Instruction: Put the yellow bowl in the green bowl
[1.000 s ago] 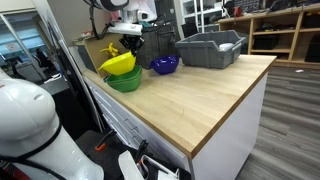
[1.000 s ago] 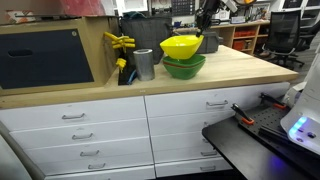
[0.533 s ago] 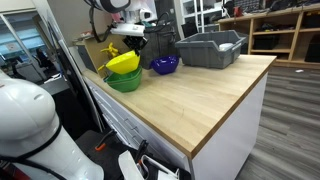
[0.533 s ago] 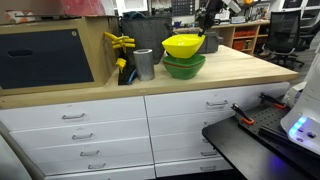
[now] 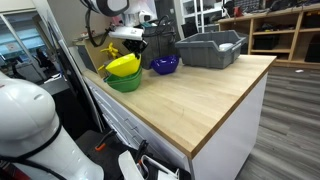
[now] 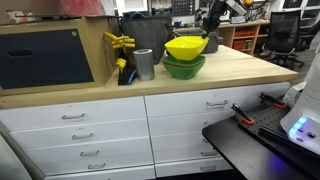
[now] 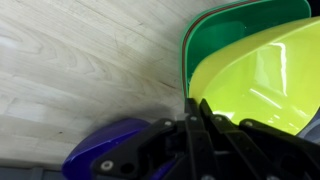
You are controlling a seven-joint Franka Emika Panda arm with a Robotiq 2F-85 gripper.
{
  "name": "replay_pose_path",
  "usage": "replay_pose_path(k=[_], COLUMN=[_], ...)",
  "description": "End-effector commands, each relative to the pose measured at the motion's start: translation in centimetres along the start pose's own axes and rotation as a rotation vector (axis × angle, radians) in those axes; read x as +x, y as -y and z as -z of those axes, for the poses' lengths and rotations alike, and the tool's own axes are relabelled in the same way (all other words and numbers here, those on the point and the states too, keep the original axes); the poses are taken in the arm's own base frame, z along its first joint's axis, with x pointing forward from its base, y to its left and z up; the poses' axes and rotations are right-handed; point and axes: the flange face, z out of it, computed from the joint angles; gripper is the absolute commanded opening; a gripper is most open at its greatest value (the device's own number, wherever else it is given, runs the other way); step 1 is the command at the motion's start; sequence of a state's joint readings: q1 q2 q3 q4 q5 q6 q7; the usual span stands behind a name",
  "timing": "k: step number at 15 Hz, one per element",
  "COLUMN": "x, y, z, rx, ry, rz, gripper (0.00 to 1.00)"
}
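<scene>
The yellow bowl [image 5: 122, 65] is held tilted just over the green bowl [image 5: 126, 83] on the wooden counter, and both show in the other exterior view too, yellow bowl [image 6: 185, 46] over green bowl [image 6: 184, 68]. My gripper [image 5: 135, 46] is at the yellow bowl's rim on the side toward the blue bowl, also seen in an exterior view [image 6: 208, 33]. In the wrist view my gripper's fingers [image 7: 196, 108] are shut on the rim of the yellow bowl [image 7: 255, 75], with the green bowl [image 7: 215, 32] around it.
A small blue-purple bowl [image 5: 165, 65] stands right beside the green bowl and shows under my fingers in the wrist view [image 7: 105, 150]. A grey bin [image 5: 210, 48] stands farther along the counter. A metal cup [image 6: 144, 64] and yellow clamps [image 6: 120, 42] stand on the other side.
The yellow bowl and my gripper have shifted slightly sideways over the green bowl; my hold on the rim is unchanged.
</scene>
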State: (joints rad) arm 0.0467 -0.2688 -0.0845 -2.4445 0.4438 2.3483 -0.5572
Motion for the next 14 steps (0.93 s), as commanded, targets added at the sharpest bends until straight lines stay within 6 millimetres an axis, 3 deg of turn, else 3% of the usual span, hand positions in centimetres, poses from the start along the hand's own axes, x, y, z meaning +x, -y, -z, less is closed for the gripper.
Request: replay_pose_path(k=[1, 9, 14], x=[-1.0, -1.8, -2.3], y=[-0.5, 0.8, 0.6], z=[-1.2, -4.8, -6.3], rx=[-0.011, 0.026, 0.019], ry=[-0.038, -0.057, -0.050], rz=[-0.053, -0.170, -0.195], gripper=[0.01, 0.01, 0.01])
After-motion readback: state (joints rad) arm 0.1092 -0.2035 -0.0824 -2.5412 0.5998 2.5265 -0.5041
